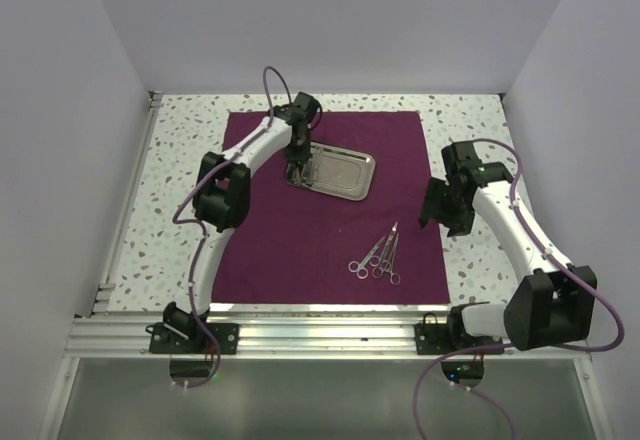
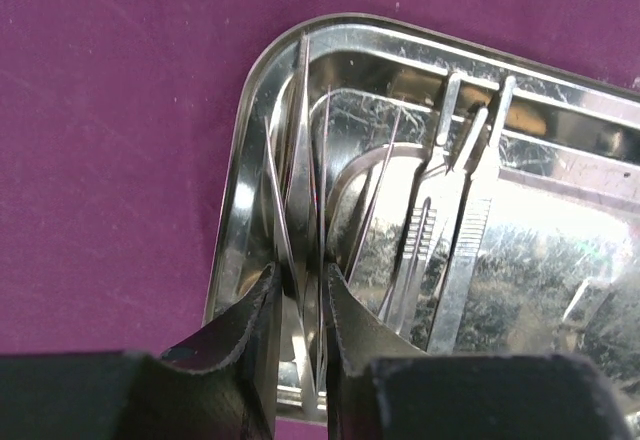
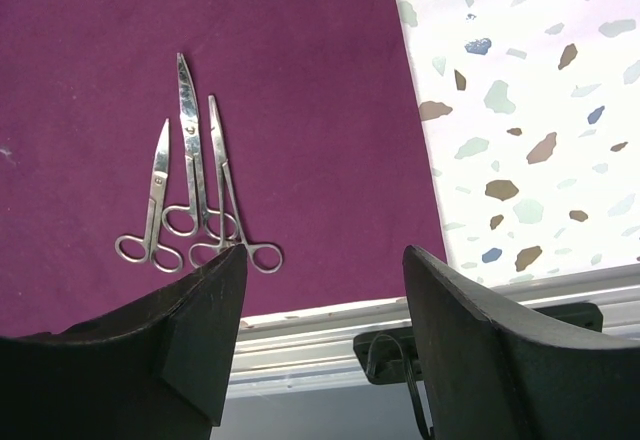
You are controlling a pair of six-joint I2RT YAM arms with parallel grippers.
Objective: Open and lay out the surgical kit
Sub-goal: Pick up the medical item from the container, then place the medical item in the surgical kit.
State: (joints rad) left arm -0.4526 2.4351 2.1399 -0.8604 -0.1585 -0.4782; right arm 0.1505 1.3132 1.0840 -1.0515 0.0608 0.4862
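- Nearest the arm bases, the cloth wrap (image 1: 280,250) lies opened flat on the speckled table (image 1: 480,130). It is soft and light, so it should drag and wrinkle if a fingertip scrapes across it.
- On the near right part of the cloth lie three ring-handled instruments (image 3: 195,210), side by side with handles overlapping and tips pointing away from the bases. They are stiff, thin and slick. I judge the shanks just above the rings to be the best place to pinch them.
- The right gripper (image 3: 325,255) hovers over the cloth's right edge, just beside those instruments. Its jaws are spread wide and hold nothing.
- Farther back, on the far half of the cloth, sits the steel tray (image 1: 350,165). It is shallow, rigid and polished, and probably slides easily on the fabric.
- The left gripper (image 2: 300,285) reaches into the tray's left end. Its fingers are drawn almost together on a thin steel instrument (image 2: 302,160) that leans against the rim (whether it is one piece or two I cannot tell).
- That steel is light but slippery, and it could pivot in the pads, so a grip near its middle seems wiser than one near its tip.
- More flat tools (image 2: 450,230) rest in the tray beside it, close enough to snag when it is lifted.
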